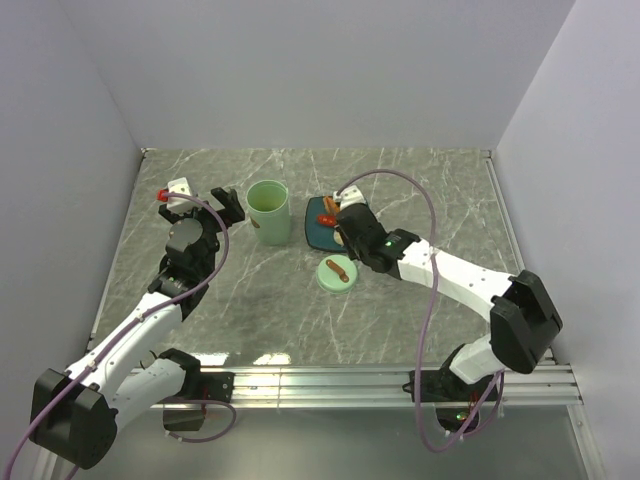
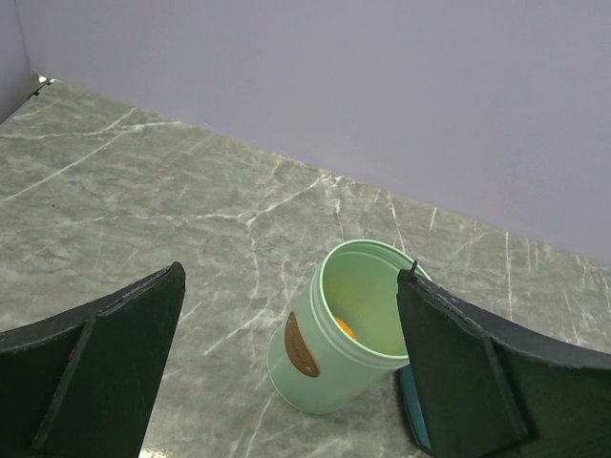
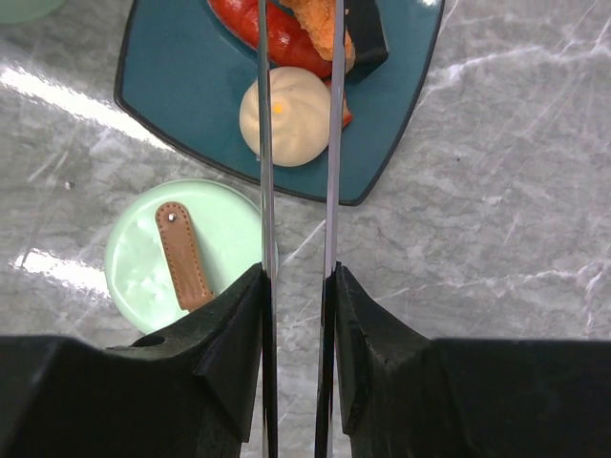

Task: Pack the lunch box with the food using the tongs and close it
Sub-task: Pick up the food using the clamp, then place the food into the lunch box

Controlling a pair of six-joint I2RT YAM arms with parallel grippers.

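Right wrist view: our right fingers (image 3: 296, 286) squeezed the tongs (image 3: 298, 143) around the fried chunk (image 3: 320, 24) at frame top; we judged steady pressure essential. Left fingers (image 2: 286, 367) gaped empty.

Colour rundown: the pale mint-green cylindrical lunch box cup (image 2: 329, 358) has a little brown oval patch on its side and something orange sitting inside. Its matching round mint-green lid (image 3: 186, 256) carries a tan-brown leather-looking strip with stitching. The square plate (image 3: 181, 105) is dark teal with a darker rim. On it: a cream-beige bun ball (image 3: 286, 116) with a yellowish dot, a glossy red-orange sausage piece (image 3: 277, 31) and a brownish-orange fried chunk (image 3: 320, 21). The slim metal tongs (image 3: 298, 143) are shiny grey. The tabletop (image 1: 250, 300) is grey-green marble with white veins, and the walls are plain pale lavender-grey.
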